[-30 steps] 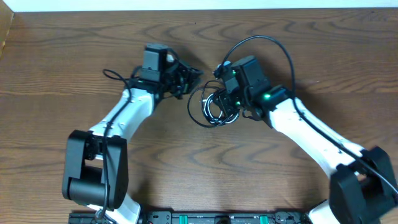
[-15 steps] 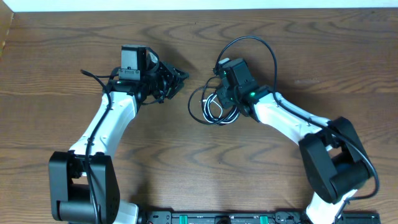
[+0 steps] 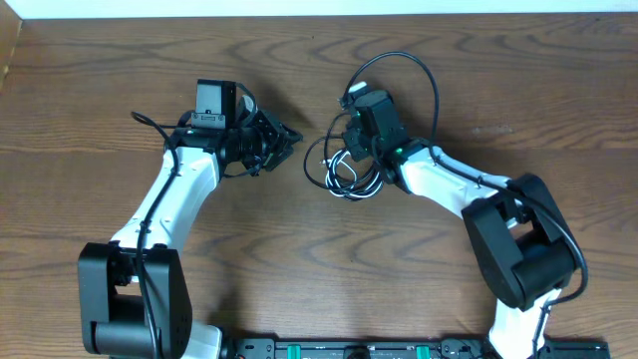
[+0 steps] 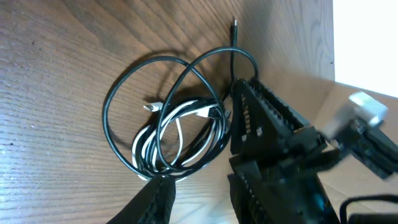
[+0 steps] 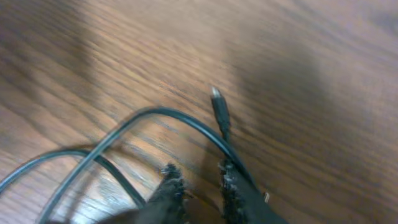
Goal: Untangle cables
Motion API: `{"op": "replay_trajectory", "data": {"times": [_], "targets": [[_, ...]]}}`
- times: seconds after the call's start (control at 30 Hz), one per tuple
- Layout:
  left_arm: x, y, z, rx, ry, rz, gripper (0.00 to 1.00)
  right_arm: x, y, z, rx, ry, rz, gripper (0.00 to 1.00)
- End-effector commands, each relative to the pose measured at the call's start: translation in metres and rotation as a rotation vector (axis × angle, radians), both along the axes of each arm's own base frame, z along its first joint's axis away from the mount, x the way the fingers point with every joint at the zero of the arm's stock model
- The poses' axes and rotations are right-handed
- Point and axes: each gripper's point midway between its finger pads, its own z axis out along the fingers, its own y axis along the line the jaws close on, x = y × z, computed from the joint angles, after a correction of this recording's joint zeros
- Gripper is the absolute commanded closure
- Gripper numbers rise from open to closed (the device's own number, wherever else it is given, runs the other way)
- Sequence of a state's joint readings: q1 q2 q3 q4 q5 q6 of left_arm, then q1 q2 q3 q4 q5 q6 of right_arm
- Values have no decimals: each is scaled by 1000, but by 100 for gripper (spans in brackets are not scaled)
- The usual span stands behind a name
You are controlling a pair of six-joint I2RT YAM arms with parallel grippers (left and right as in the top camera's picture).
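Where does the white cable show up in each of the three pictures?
Overhead: the white cable lies in the tangle near the centre, a little above the middle.
Left wrist: mid-picture, coiled inside the tangle.
Right wrist: not in it; only black cord shows.
Shared landmark: the black cable loop.

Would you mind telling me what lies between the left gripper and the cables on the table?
Only bare wooden table separates the left gripper from the cables; the overhead view shows that gap.
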State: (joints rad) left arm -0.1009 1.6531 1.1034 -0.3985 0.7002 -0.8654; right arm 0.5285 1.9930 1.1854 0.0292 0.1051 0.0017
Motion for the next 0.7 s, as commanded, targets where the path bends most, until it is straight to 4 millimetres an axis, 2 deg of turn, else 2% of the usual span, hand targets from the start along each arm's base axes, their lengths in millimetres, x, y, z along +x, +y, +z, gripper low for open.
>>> {"op": "replay_trajectory", "data": {"times": [0.0,0.17,0.43,0.67], "targets": [[-1,4,-3,35,-8,-3,64,20,-6,20,-4,-36,-33,84],[-1,4,-3,37,-10,-3,64,21,2,28,27,-8,24,83],[-2,4,-3,38,-8,-3,63,14,1,9,0,48,30,82],[-7,11,-11,76,28,15,64,11,7,8,20,55,57,76]]}}
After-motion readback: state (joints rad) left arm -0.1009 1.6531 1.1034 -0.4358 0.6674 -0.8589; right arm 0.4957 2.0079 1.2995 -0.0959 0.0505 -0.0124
